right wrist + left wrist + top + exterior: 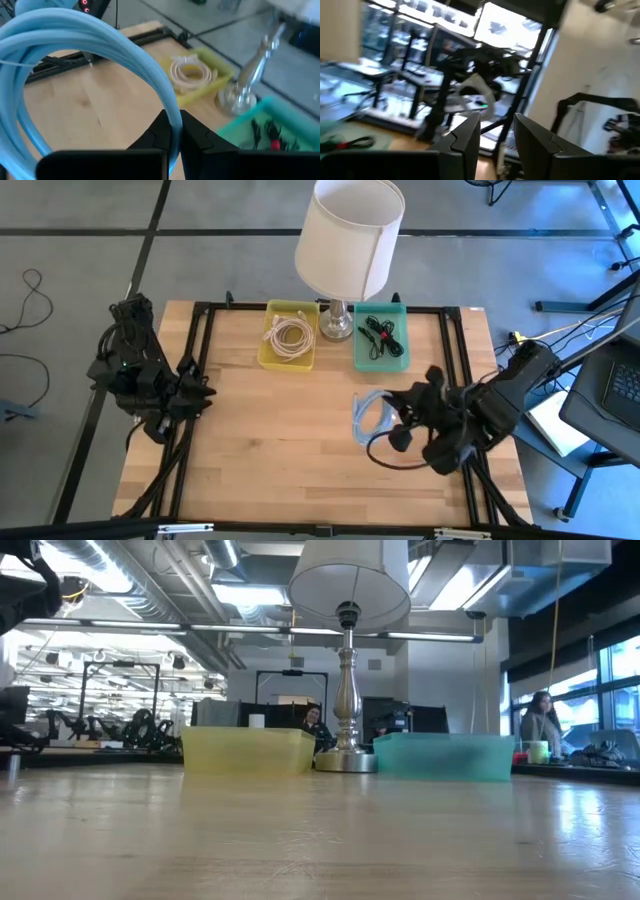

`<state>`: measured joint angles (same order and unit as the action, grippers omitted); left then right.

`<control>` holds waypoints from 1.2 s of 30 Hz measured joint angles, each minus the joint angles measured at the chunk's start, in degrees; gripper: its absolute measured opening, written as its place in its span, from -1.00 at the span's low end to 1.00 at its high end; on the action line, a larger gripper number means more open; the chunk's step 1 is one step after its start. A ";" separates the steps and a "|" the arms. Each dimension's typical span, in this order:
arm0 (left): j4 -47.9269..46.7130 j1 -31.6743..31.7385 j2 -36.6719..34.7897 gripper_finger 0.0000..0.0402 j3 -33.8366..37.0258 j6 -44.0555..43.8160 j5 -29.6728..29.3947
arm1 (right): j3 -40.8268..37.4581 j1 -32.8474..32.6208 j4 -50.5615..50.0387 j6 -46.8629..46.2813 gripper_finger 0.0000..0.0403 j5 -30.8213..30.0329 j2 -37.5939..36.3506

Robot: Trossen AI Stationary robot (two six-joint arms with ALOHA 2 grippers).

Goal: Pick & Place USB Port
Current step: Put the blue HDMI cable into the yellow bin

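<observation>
A light blue coiled cable (367,416) is at the right middle of the table, held by my right gripper (398,418), which is shut on it. In the right wrist view the coil (75,45) loops wide in front of the fingers. It does not show in the low view. A yellow bin (289,336) at the far edge holds a cream coiled cable (190,74). Beside it, a teal bin (381,340) holds black cables. My left gripper (497,137) is only slightly open and waits over the table's left edge (190,392). My right gripper pinches the blue coil's bundled strands (170,112) between its two fingers, on the side of the loop nearest the arm. The fingers come from the table's right and lie across the strands. The rest of the coil stands out beyond the fingertips; the low view shows none of it lying on the table.
A lamp with a white shade (349,232) stands on a silver base (337,326) between the two bins at the far edge. A black frame (205,360) runs along the table's sides. Bare wood (280,440) lies between the arms, toward the near edge.
</observation>
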<state>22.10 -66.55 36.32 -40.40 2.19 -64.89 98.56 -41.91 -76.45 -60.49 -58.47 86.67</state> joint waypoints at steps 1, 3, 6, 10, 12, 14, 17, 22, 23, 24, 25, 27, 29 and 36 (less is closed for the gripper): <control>0.11 1.14 0.00 -0.45 0.00 -0.50 2.64 | 0.05 0.91 2.41 3.64 -0.92 -0.04 0.00; 0.62 3.83 0.00 -0.45 0.00 -1.61 10.03 | 0.05 3.17 7.68 10.56 -0.92 0.02 0.00; 0.84 8.91 0.27 -0.45 0.00 -3.13 17.99 | 0.09 6.76 16.30 21.14 -0.92 1.19 0.00; 0.42 15.42 1.29 -0.44 0.00 -5.97 25.60 | 0.10 11.43 26.57 33.41 -0.92 5.94 0.00; 0.23 18.45 1.91 -0.42 0.00 -7.27 28.69 | 0.10 13.29 30.19 37.39 -0.92 8.99 0.00; 0.36 21.29 2.32 -0.37 0.00 -7.84 30.93 | 0.10 14.74 33.10 40.15 -0.92 11.83 0.10; -0.55 26.03 3.20 -0.26 0.00 -10.22 33.49 | 0.10 16.23 37.53 44.13 -0.92 14.53 0.92; -2.67 34.47 6.30 -0.06 0.00 -18.01 40.18 | 0.10 18.33 43.23 49.13 -0.92 18.68 3.19; -2.41 36.06 7.11 -0.02 0.00 -19.11 42.19 | 0.10 18.76 43.49 49.68 -0.92 19.35 3.57; -1.41 37.53 8.01 0.01 0.00 -19.99 44.16 | 0.10 19.24 43.50 50.13 -0.92 19.56 3.98; 0.13 38.96 8.97 0.03 0.00 -20.48 46.10 | 0.10 19.69 43.50 50.36 -0.92 19.54 4.37; 4.14 41.45 11.01 0.07 0.00 -21.00 50.44 | 0.10 20.58 43.59 50.59 -0.92 19.81 5.03; 7.56 43.57 13.19 0.08 -0.04 -22.09 54.96 | 0.10 21.61 44.90 51.28 -0.92 21.03 5.59; 11.55 48.88 19.37 0.08 -0.04 -27.18 62.62 | 0.10 24.84 51.98 56.49 -0.92 24.07 6.67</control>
<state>33.65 -17.67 55.68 -40.45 -24.99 -2.27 98.65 -17.07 -24.48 -4.00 -34.40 93.34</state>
